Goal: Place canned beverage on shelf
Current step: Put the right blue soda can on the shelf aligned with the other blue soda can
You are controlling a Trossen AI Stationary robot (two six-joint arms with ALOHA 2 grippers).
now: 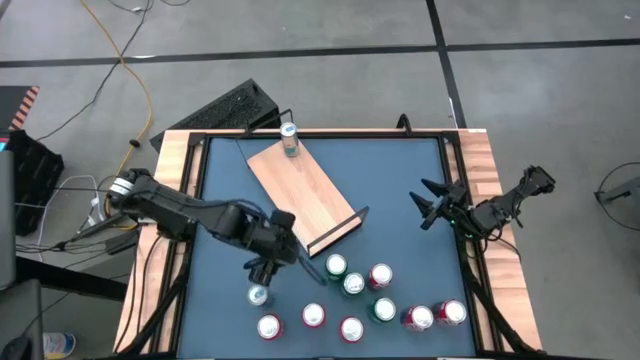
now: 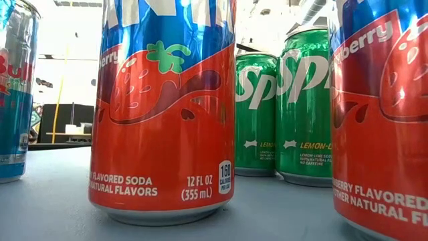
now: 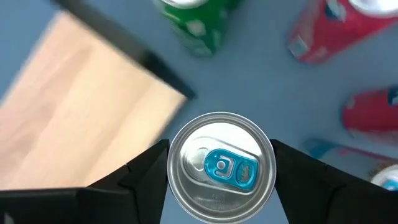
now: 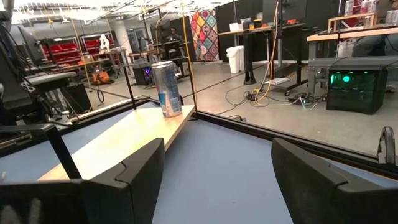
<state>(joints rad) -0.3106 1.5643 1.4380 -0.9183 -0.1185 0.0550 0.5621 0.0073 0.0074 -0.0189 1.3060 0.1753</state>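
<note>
A silver can with a blue tab (image 3: 221, 168) is between the fingers of my left gripper (image 1: 260, 280), near the table's front left; the gripper is shut on it. Another silver-blue can, on the mat, shows in the high view (image 1: 258, 294) and at the left edge of the low view (image 2: 13, 87). The shelf (image 1: 300, 195), a light-wood board with black end rails, lies flat and askew on the blue mat just beyond. Another silver-blue can (image 1: 289, 138) stands on the shelf's far end. My right gripper (image 1: 428, 205) waits open at the table's right side, holding nothing. My left gripper pinches the can between its two fingers, one on each opposite side of the wall just under the rim (image 3: 171, 183). The fingers (image 3: 143, 174) slant down onto it from above. The can stays upright; its base is clear of the mat.
Several red cans (image 1: 313, 316) and green cans (image 1: 353, 283) stand bunched along the near edge, right of my left gripper. A black rail (image 1: 335, 232) ends the shelf on its near side. The blue mat (image 1: 400, 180) lies bare between shelf and right gripper.
</note>
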